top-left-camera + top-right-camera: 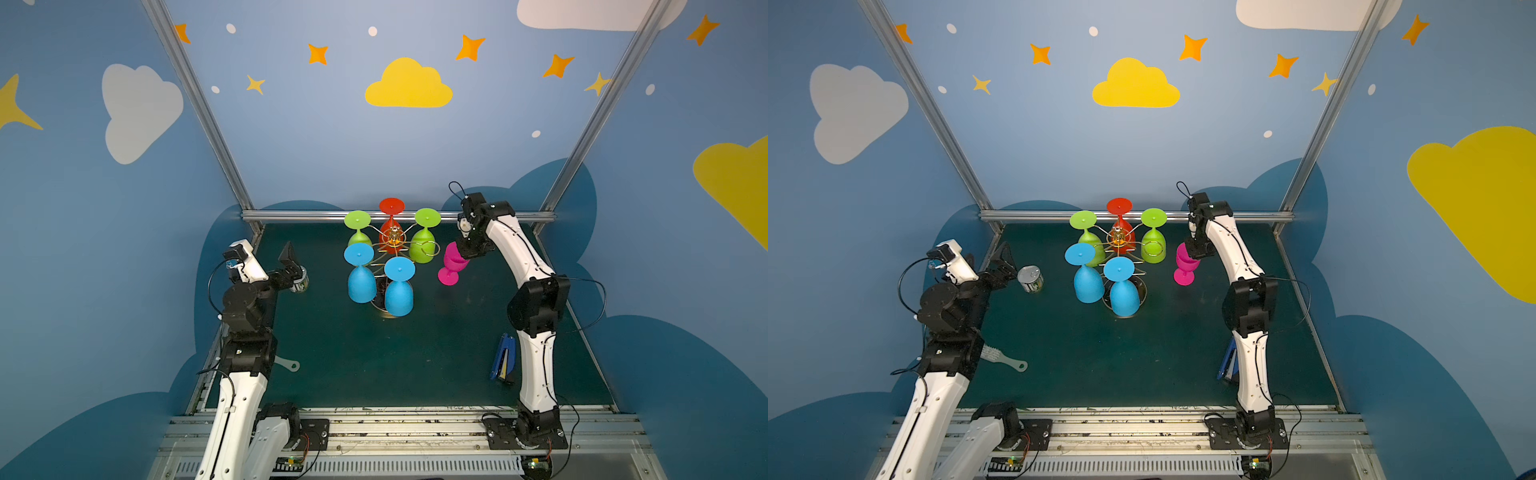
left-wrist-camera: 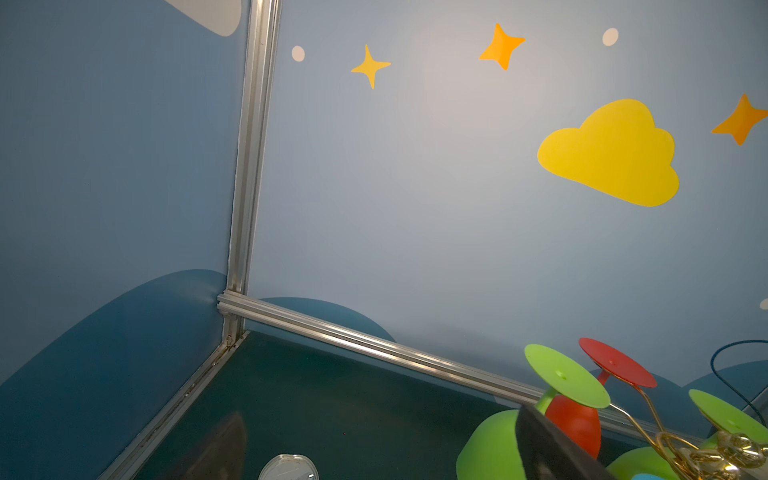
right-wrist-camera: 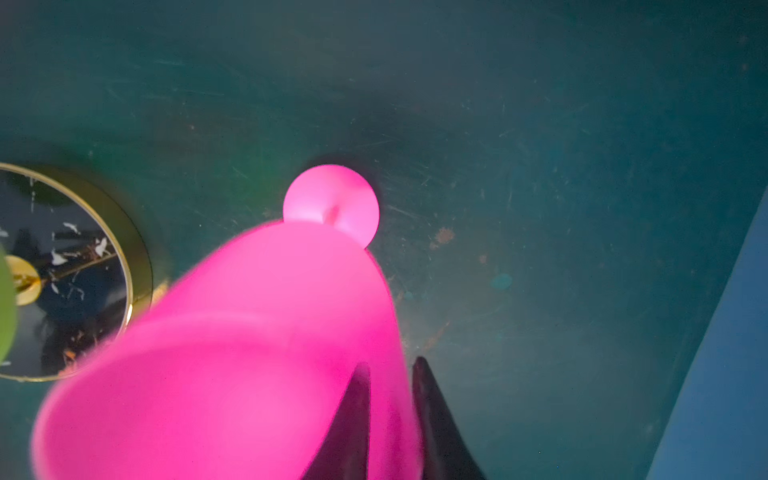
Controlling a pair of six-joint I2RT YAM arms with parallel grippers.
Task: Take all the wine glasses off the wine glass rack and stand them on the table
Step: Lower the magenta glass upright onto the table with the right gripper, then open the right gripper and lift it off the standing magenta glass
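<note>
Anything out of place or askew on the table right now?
Only the pink wine glass: foot-down beside the gold wire rack, on its right in both top views, bowl wall between the fingers of the right gripper. The five other glasses hang inverted.

Right wrist view: pink plastic wine glass blurred, bowl cut by edge. Both top views: gold wire wine glass rack, base mostly hidden behind blue plastic glasses.

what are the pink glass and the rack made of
The pink glass is opaque and matte, and nothing shows through its bowl: likely plastic or silicone, not real glass. The rack is thin gold wire with bright glints: probably polished or plated metal.
</note>
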